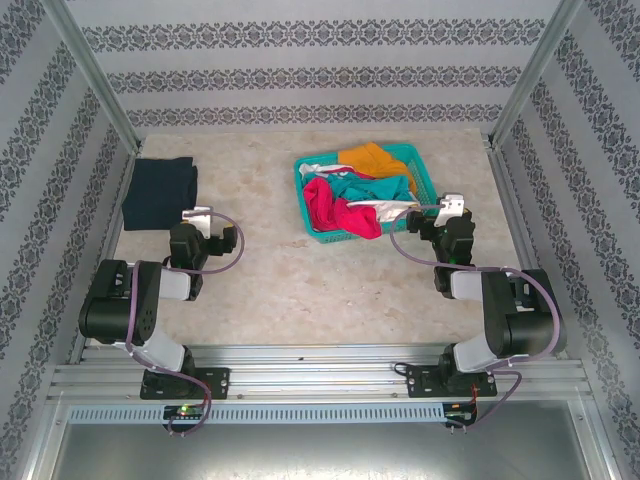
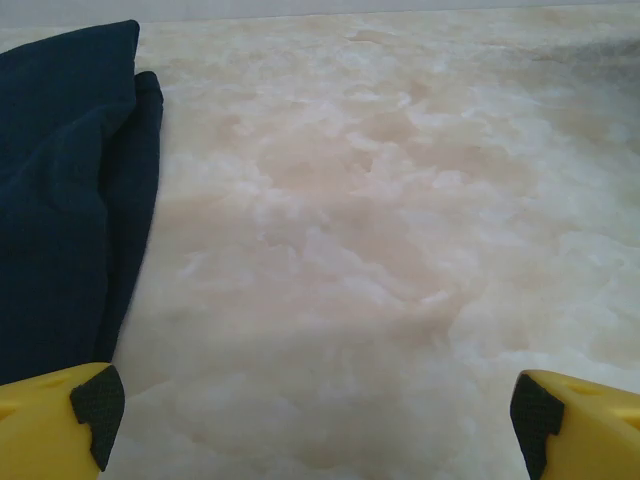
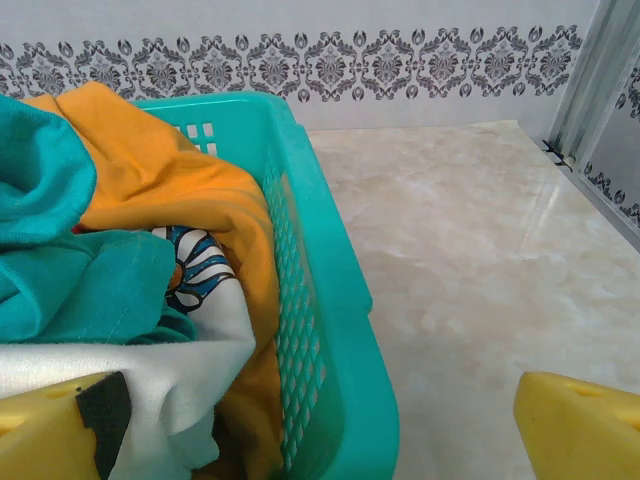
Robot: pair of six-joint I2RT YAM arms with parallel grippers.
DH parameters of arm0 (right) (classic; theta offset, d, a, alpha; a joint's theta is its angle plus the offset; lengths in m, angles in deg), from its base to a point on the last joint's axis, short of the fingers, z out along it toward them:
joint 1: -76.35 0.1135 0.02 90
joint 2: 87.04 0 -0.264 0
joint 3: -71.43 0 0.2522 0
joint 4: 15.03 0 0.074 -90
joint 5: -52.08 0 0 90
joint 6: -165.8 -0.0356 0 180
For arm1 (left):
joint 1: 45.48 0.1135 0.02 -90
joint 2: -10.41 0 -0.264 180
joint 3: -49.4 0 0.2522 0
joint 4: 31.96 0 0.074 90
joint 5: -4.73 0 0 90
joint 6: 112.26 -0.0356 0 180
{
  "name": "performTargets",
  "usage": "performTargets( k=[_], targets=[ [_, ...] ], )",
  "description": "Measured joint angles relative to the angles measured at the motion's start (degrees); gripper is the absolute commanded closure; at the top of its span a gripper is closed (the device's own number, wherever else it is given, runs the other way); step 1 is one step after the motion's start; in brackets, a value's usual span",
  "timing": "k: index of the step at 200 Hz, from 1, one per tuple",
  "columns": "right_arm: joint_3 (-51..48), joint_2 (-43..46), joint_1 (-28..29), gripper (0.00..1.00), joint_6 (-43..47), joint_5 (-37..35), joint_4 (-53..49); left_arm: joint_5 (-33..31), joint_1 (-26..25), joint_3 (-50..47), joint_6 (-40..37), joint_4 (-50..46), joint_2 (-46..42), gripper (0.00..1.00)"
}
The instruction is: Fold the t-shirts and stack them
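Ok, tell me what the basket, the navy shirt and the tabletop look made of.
Basket: likely moulded plastic, teal, slightly glossy; rigid rim and a regular lattice of holes.
Navy shirt: soft matte cloth, probably knit cotton; it lies in rounded folds.
Tabletop: marble-look cream surface with faint sheen; stone, laminate or print cannot be told.

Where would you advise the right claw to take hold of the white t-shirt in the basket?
Pinch the white t-shirt by its uncovered near fold from above, inside the right basket wall. It lies nearest the open right claw; the teal t-shirt covers the rest.
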Motion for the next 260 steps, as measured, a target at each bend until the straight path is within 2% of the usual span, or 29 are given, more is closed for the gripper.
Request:
performTargets(
  k=[74,170,196,228,260],
  targets=[
    [0.0,0.0,0.02,0.02,0.0,0.0,0.0,-0.02,0.0,0.0,0.0,0.0,0.0,0.0],
    [0.0,0.44,0.0,0.02,0.02,0.0,-0.55,-3.5,0.0,-0.83,0.35,1.66,-0.07,0.0],
    [0.0,5.46,0.0,0.02,0.61,0.66,-7.69,-3.15,0.0,-3.17,0.31,1.66,-3.02,0.0],
    [2.05,15.58,0.66,0.02,5.44,5.75,-20.68,-1.18,-1.27,-3.32,-1.64,-2.71,-14.49,0.0],
    [10.23,18.45,6.21,0.02,12.98,9.49,-34.29,5.05,-4.2,-1.68,-3.41,-6.34,-21.66,0.0]
  ],
)
